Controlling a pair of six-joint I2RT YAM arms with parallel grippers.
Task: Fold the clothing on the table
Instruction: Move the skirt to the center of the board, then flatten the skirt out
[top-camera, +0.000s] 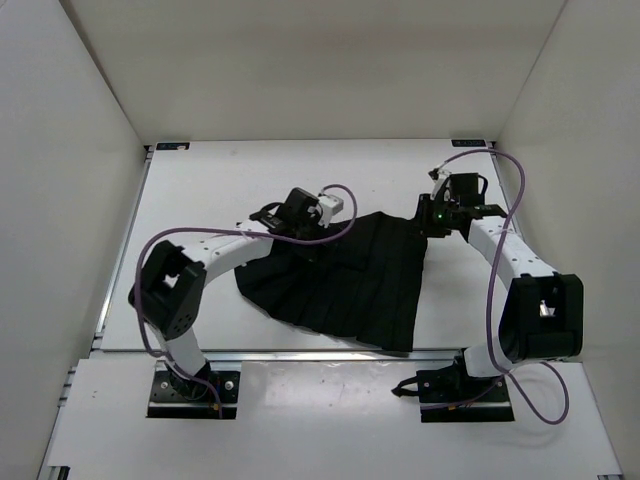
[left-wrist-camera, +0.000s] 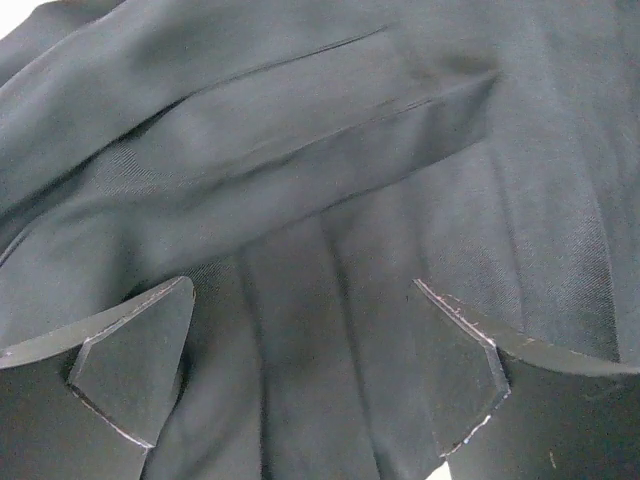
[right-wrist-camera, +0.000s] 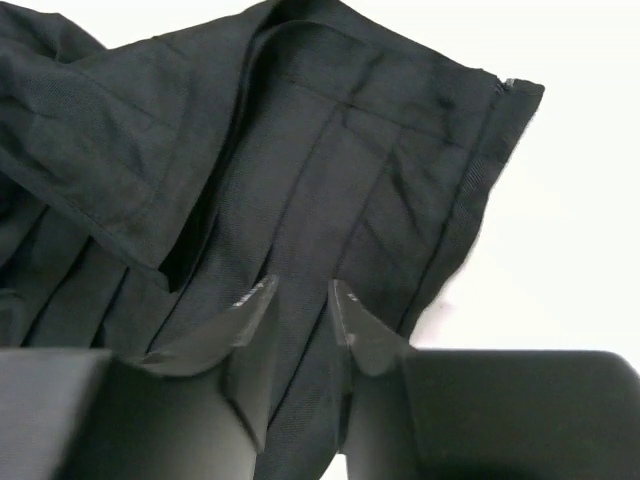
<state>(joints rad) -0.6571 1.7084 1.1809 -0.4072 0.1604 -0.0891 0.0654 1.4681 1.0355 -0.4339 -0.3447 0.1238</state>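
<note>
Left jaws are spread wide with nothing in them, hanging just above the skirt (top-camera: 345, 280) well in from its corners. In the wrist view it's all pleats in the gap between them. The skirt's lying on the table (top-camera: 250, 175) between the two arms, mostly flat, but with a layer flopped over on its left part. Right jaws are parted just a crack at the far-right corner, right by the waistband (right-wrist-camera: 468, 190), and I can't see any cloth pinched in there. My read is that this is the set-up for a fold. I'd smooth out that flopped-over layer first, then have both sides bite the far edge at matching spots, deep enough to catch every layer. Lift low and bring it toward the near edge evenly, or the pleats will skew. It looks thin and slippery, so a shallow pinch will probably let go halfway.
</note>
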